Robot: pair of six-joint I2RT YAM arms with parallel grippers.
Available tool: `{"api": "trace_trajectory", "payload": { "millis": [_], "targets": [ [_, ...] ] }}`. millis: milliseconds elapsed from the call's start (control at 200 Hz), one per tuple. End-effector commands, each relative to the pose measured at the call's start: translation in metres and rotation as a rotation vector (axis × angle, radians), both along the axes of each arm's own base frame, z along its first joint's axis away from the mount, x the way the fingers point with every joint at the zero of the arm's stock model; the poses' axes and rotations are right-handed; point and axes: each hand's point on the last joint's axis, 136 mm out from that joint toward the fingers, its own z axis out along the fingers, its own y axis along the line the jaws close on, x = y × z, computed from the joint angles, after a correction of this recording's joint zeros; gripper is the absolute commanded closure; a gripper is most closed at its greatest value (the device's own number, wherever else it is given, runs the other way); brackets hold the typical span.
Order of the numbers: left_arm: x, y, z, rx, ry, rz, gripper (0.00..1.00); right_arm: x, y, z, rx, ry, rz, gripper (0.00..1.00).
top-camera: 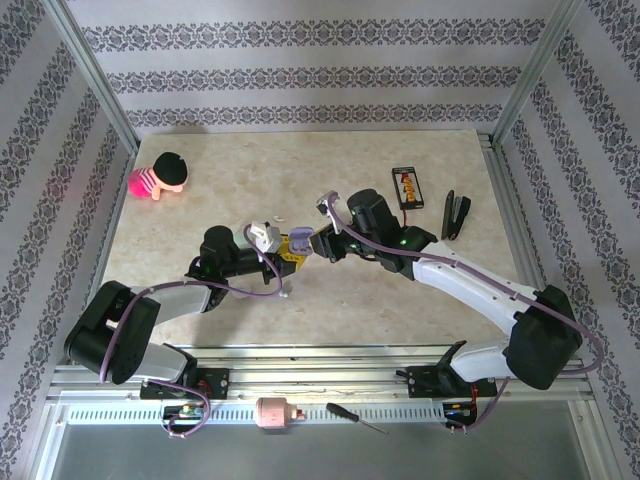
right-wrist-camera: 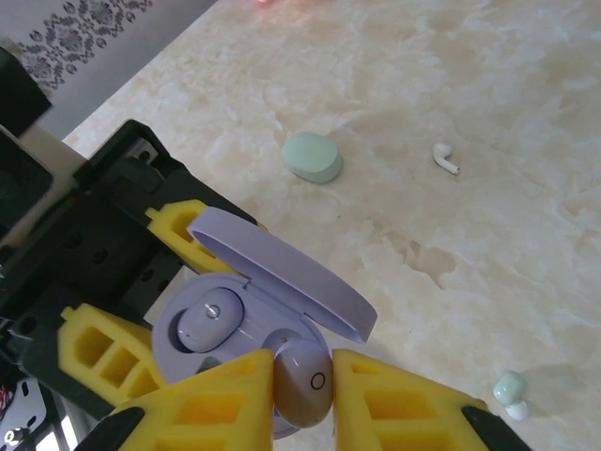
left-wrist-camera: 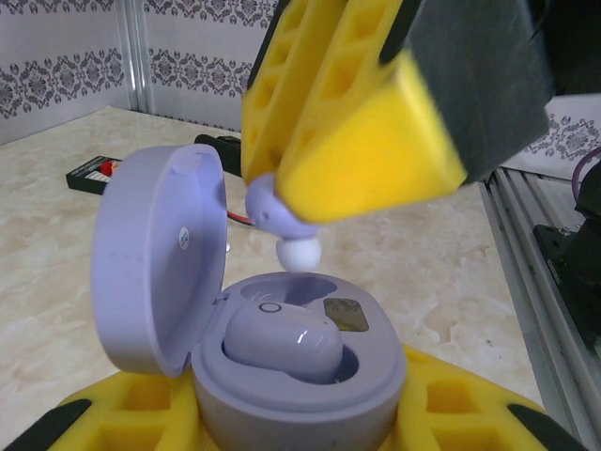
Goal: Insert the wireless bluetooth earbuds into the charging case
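Meeting over the middle of the marble-patterned table (top-camera: 400, 290) in the top view, the left gripper (top-camera: 292, 252) and right gripper (top-camera: 312, 245) have their yellow tips almost touching. A pink doll (top-camera: 160, 177) lies far left, with a black box (top-camera: 405, 185) and a black clip (top-camera: 455, 213) far right. From the left wrist, the left gripper's fingers (left-wrist-camera: 122, 418) are clamped on a lavender case (left-wrist-camera: 376, 376). Its lid (left-wrist-camera: 155, 254) stands open and a seated earbud (left-wrist-camera: 282, 343) fills one socket. Just above the empty socket, the right gripper's fingers (left-wrist-camera: 366, 141) pinch a lavender earbud (left-wrist-camera: 277, 214), white tip down. From the right wrist, that earbud sits squeezed between the yellow fingers over the open case. On the table beyond lie a pale green case (right-wrist-camera: 312, 157), a white earbud (right-wrist-camera: 445, 158) and a pale green earbud (right-wrist-camera: 510, 387).
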Motion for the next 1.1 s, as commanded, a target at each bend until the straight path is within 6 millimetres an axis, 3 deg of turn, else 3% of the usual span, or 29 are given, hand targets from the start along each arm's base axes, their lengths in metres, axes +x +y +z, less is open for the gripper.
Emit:
{"api": "trace_trajectory", "payload": {
  "millis": [0, 450, 710, 924, 1094],
  "targets": [
    [-0.001, -0.003, 0.019, -0.04, -0.037, -0.027, 0.78, -0.005, 0.005, -0.007, -0.003, 0.002, 0.031, 0.81],
    [0.005, -0.002, 0.018, -0.039, -0.034, -0.003, 0.78, -0.02, 0.01, -0.016, -0.006, 0.04, 0.106, 0.81],
    [0.005, -0.003, 0.019, -0.045, -0.036, -0.005, 0.77, -0.019, 0.005, -0.023, -0.056, 0.024, 0.104, 0.79],
    [0.004, -0.002, 0.019, -0.046, -0.037, -0.005, 0.77, -0.019, 0.01, -0.013, -0.047, 0.007, 0.119, 0.73],
    [0.005, -0.002, 0.017, -0.042, -0.038, -0.001, 0.77, -0.02, 0.007, 0.005, 0.006, -0.014, 0.1, 0.55]
  ]
}}
